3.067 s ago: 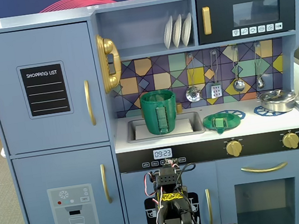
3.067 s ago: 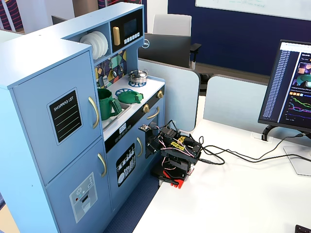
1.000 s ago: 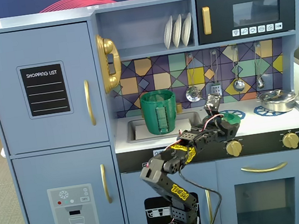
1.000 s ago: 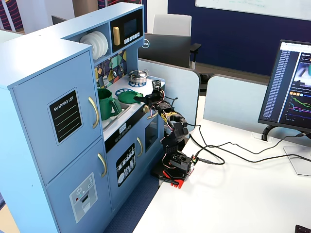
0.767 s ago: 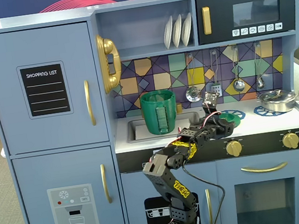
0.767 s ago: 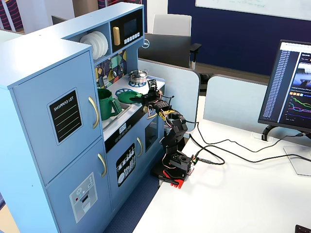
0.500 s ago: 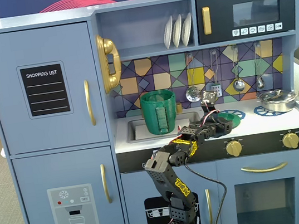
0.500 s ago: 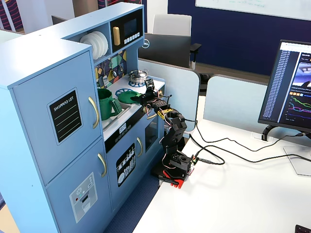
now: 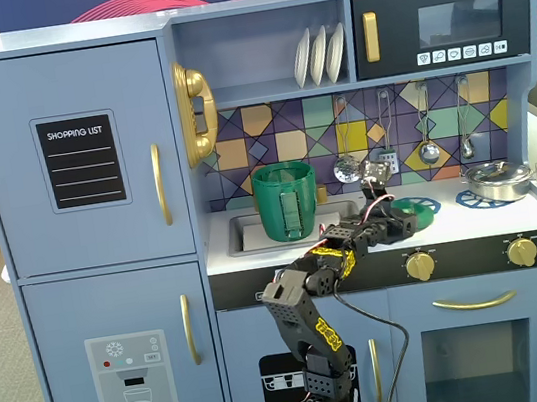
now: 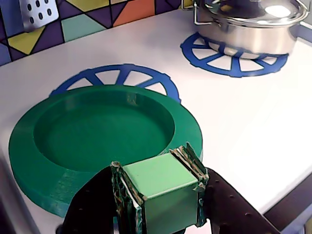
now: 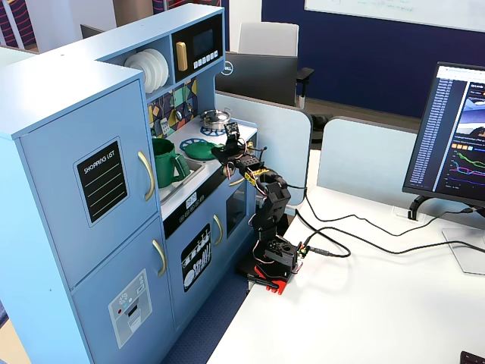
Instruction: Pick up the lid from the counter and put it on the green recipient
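The arm's two-finger gripper (image 10: 158, 195) is closed on the pale-green square knob of the round flat green plastic lid (image 10: 97, 131) (resting over a blue burner ring (image 10: 117, 78)), so next comes lifting it left to the tall dark-green plastic bucket (image 9: 286, 201) in the sink.

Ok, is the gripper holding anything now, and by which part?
The gripper clamps the round green plastic lid by its light-green square knob.
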Controlling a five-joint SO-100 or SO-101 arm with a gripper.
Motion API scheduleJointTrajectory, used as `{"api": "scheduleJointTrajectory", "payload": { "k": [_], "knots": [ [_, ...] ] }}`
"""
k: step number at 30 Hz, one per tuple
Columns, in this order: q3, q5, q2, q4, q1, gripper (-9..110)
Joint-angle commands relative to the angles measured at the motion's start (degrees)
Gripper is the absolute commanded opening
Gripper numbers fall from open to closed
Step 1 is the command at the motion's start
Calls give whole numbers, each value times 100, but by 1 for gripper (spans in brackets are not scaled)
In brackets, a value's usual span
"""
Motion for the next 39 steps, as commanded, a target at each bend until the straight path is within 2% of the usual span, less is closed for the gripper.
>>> {"api": "scheduleJointTrajectory", "payload": {
  "k": [1, 10, 21, 30, 39],
  "knots": [
    [-1099, 97, 44, 211, -132, 0],
    [-2883, 185, 132, 1521, -466, 0],
    [-3920, 105, 483, 2821, -1688, 0],
    [-4175, -97, 554, 3146, -2522, 0],
    [-4175, -202, 510, 3270, -2812, 0]
  ]
}}
